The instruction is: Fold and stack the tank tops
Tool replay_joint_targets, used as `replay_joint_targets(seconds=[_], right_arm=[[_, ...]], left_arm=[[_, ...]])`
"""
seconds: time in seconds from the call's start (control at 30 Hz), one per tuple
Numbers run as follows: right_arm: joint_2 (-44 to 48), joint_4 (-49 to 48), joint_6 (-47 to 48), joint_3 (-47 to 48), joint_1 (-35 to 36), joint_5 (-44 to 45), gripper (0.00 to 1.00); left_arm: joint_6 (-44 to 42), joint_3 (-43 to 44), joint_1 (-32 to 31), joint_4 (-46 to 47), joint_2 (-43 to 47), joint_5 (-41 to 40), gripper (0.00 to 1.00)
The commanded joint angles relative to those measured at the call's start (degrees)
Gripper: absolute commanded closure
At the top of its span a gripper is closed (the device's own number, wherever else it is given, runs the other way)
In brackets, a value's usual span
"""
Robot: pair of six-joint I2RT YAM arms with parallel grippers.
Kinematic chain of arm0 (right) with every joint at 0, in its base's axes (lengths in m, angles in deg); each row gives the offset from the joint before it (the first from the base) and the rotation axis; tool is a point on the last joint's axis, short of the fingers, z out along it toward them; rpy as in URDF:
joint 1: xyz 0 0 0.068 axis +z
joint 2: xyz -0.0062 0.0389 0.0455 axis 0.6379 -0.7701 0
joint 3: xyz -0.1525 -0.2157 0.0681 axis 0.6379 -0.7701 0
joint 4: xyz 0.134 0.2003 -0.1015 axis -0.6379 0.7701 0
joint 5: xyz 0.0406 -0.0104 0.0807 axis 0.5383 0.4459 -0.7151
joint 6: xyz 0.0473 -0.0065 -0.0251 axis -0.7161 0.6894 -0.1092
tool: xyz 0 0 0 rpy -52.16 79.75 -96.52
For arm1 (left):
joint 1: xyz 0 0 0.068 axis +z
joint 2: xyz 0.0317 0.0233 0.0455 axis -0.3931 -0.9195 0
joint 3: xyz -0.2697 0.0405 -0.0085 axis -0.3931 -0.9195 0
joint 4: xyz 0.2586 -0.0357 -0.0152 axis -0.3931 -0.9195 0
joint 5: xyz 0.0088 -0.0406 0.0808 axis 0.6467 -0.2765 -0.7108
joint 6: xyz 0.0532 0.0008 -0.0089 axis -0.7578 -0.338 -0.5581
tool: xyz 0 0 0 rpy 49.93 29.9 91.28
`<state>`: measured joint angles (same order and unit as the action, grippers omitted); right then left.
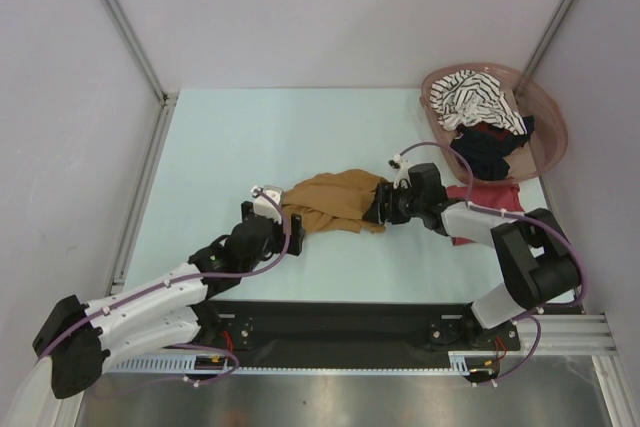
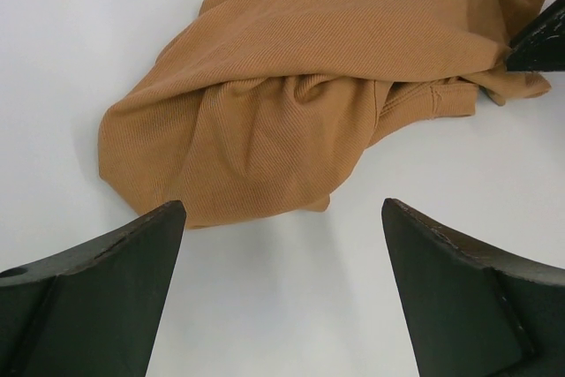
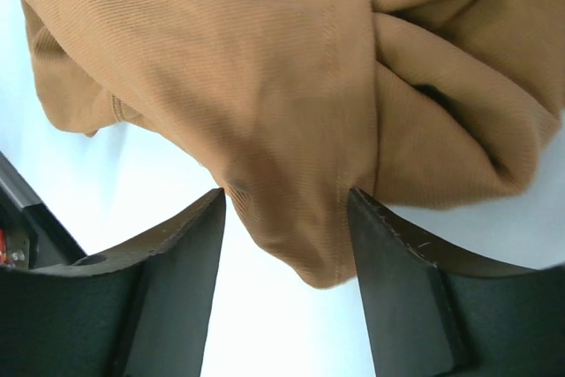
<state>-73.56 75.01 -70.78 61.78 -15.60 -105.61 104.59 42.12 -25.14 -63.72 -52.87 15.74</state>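
One mustard tank top (image 1: 335,202) (crumpled) | fold inside right end effector (image 3: 287,200)

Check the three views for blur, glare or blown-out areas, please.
Top external: sharp, evenly lit, only soft shadows. Left wrist: table washed out to white, mustard-brown tank top crisp, left claw dark against it. Right wrist: cloth weave sharp, table overexposed, right claw dark with little detail.

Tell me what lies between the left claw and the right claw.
The mustard tank top, crumpled, fills the gap between left claw and right claw. The top view shows it; the right wrist view shows a fold between that claw's fingers.
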Motion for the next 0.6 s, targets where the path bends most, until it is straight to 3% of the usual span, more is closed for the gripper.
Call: replay_joint_targets(seconds=[0.0,0.23,0.57], right_arm=[[4.04,-5.46,-2.0,-2.67,-2.23,-3.0,0.39],[6.77,-7.14,-4.11,-5.14,-5.83,-3.69,0.44],[-0.61,-9.34,-6.31,-3.74,-6.98,-8.27,0.52]], left_arm=[[-0.58,1.47,0.3,1.45,1.28,0.66,0.0],[-0.94,1.21,0.3,1.54,1.19,1.1,0.0],[-1.2,1.47,0.3,1.54,0.75,1.19,0.0]])
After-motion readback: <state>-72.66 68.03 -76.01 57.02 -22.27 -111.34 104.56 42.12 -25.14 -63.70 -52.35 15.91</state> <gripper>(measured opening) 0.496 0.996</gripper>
